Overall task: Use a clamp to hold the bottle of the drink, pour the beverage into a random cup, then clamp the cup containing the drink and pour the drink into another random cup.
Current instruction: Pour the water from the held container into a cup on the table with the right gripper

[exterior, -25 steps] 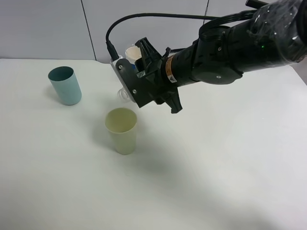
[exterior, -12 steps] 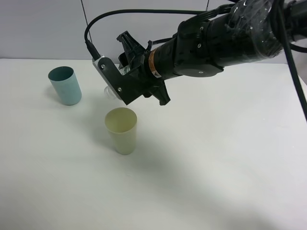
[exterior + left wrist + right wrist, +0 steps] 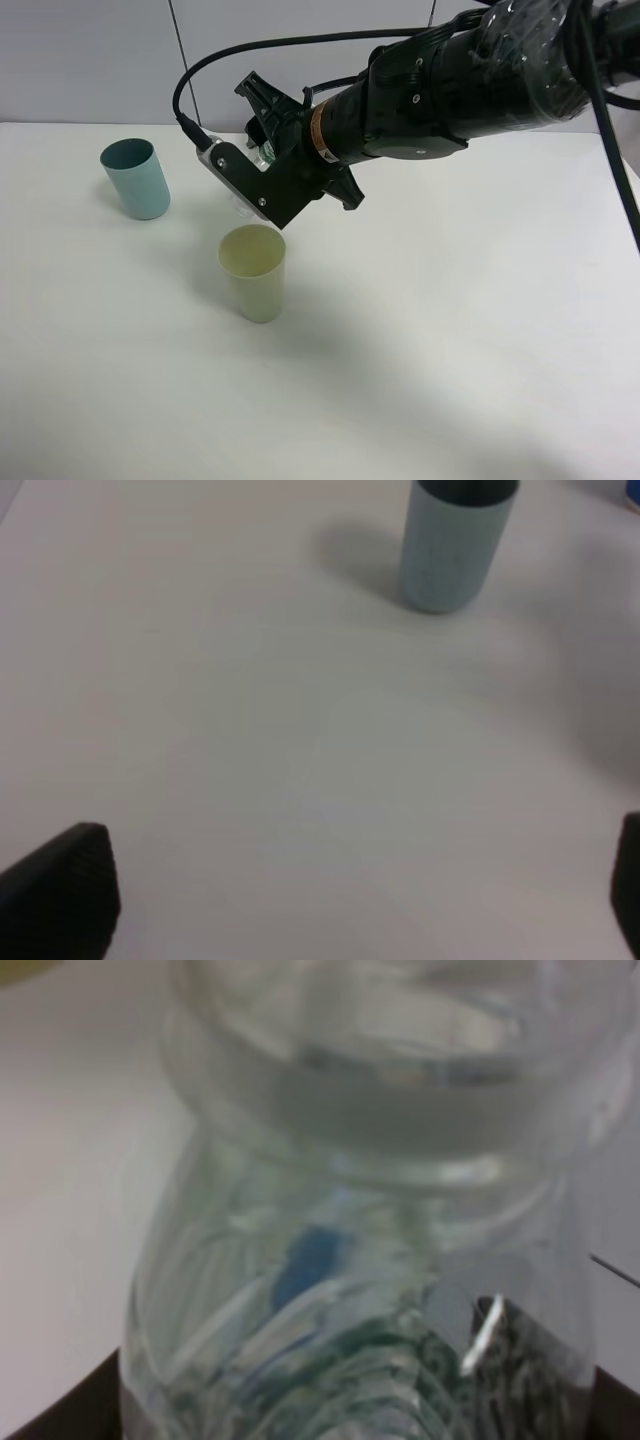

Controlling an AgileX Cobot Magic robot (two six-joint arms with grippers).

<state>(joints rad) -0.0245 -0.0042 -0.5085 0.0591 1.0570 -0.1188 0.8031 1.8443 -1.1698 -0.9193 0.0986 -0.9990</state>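
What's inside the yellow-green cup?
The yellow-green cup shows only its pale inner wall; no liquid can be made out. The bottle is tilted above its far rim, mostly hidden by the right gripper.

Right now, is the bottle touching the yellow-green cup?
Apart. The exterior high view shows a strip of white table between the bottle's mouth and the yellow-green cup's rim.

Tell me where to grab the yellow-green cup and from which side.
Clamp the yellow-green cup around its upper wall, jaws level, coming sideways from its right in the high view. It stands upright, handleless, widening toward the rim, so a side grip there should not slide off.
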